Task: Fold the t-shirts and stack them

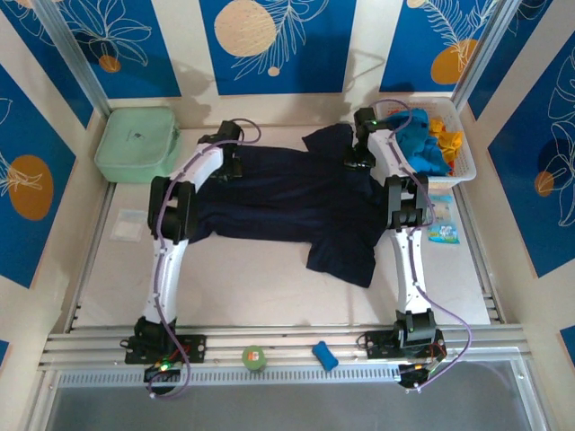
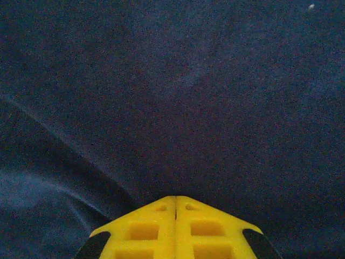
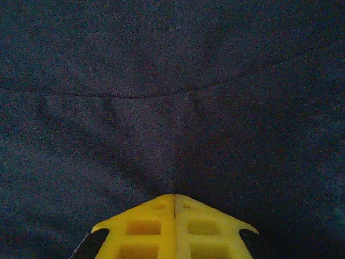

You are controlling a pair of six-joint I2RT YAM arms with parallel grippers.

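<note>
The large dark navy t-shirt (image 1: 287, 202) lies spread across the middle of the table, one sleeve toward the far side and one toward the near right. My left gripper (image 1: 226, 169) is down on its far left part, and my right gripper (image 1: 353, 162) on its far right part by the upper sleeve. In the left wrist view the yellow jaws (image 2: 176, 197) are shut with their tips in navy cloth (image 2: 178, 97). The right jaws (image 3: 174, 196) are also shut, with creases in the cloth (image 3: 161, 81) running to their tip. The turquoise-blue shirt (image 1: 420, 144) and orange-yellow shirt (image 1: 446, 139) lie bunched in the basket.
The white mesh basket (image 1: 467, 171) stands at the far right, the mint-green box (image 1: 137, 144) at the far left. A small packet (image 1: 443, 232) lies right of the right arm. A green round object (image 1: 255, 358) and a blue object (image 1: 325, 356) rest on the front rail.
</note>
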